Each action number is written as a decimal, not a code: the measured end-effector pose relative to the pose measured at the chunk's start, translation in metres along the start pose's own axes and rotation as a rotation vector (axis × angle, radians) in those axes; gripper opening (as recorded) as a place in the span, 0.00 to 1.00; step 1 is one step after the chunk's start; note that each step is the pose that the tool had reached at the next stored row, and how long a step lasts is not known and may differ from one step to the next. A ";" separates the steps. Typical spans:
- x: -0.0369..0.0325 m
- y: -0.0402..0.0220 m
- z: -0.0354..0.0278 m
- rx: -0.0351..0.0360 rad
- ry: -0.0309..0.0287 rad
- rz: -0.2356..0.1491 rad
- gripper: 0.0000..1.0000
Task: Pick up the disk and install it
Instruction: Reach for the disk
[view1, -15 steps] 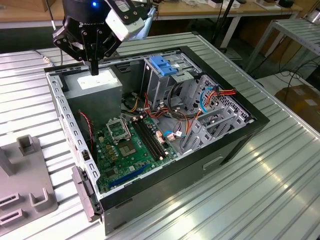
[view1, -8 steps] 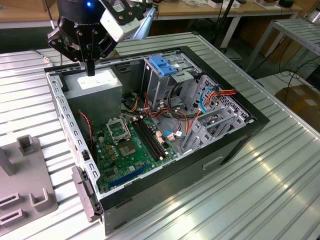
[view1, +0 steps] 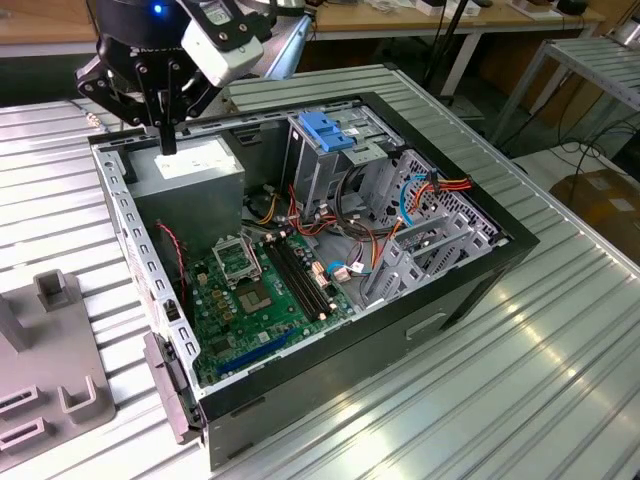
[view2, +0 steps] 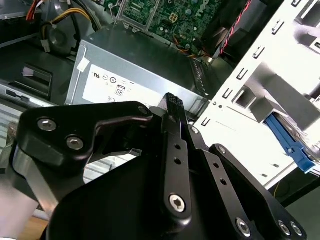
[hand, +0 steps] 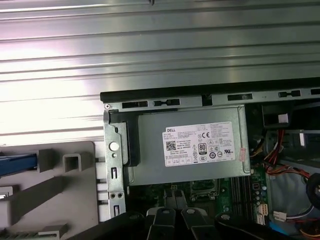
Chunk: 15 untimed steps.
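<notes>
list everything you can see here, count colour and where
case: 1, black, open, on the table
table: 1, silver, ribbed, under the case
power supply: 1, grey with white sticker, in a case corner
drive cage: 1, metal with blue handle, in the case beside the power supply
motherboard: 1, green, on the case floor
cables: several, orange, red, blue, to the exterior view's right of the drive cage
fixture: 1, grey, on the table to the exterior view's left of the case
blue strip: 1, in the fixture; cannot tell what it is
gripper: 1, black, shut, empty, above the power supply
</notes>
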<state>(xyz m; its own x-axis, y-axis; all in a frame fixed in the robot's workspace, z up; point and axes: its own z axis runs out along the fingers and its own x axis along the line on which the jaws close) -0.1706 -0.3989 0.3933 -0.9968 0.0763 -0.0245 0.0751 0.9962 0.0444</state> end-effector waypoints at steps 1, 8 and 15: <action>0.0026 -0.0002 -0.0001 0.0000 0.0000 0.000 0.10; 0.0157 -0.0012 -0.0005 0.0001 0.0000 0.000 0.10; 0.0288 -0.0022 -0.0008 0.0000 0.0000 0.000 0.10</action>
<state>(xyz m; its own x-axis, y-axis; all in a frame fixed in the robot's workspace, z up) -0.1995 -0.3989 0.3933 -0.9968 0.0762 -0.0245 0.0750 0.9962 0.0444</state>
